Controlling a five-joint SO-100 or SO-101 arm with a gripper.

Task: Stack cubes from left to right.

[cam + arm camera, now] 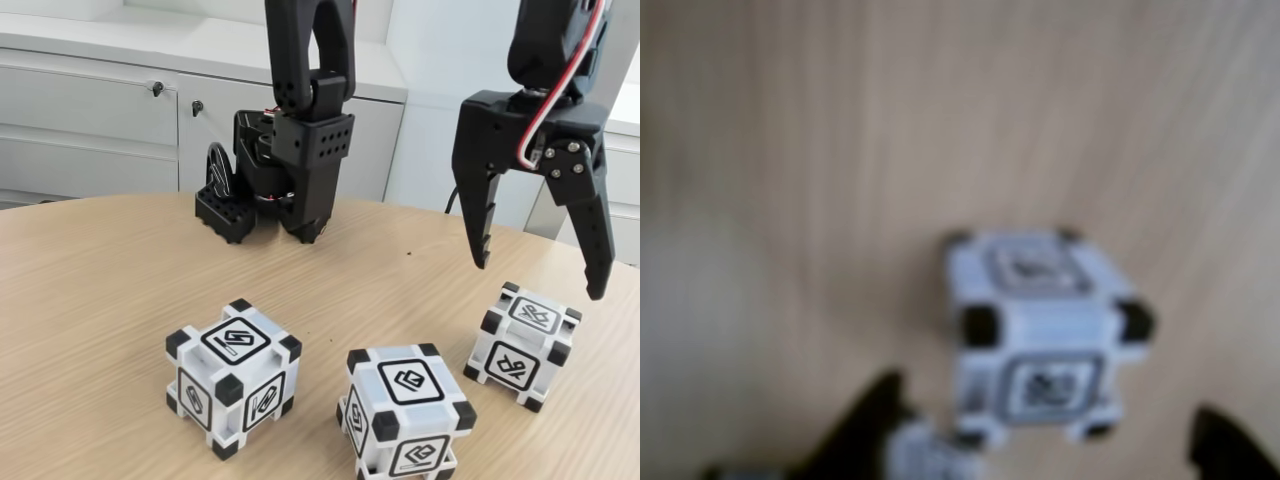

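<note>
- Looking across the wooden bench (90,300) in the fixed view, we take the right-hand cube (524,345) as our landmark.
- We see the hand (540,280) hanging just above that cube and slightly behind it, its two black fingers (481,215) spread wide with nothing between them and not touching the cube.
- The middle cube (405,415) sits on the bench near the landmark, to its left and closer to the camera.
- The left cube (232,375) stands further left of the landmark, well apart from it, with a gap to the middle cube.
- All three cubes rest separately on the bench; none is stacked.
- The arm's black base (270,185) stands behind and left of the landmark, before white cabinets (90,110).
- In the blurred wrist view we see one cube (1040,335) on the wood, between the dark fingertips (865,430) at the lower edge.
</note>
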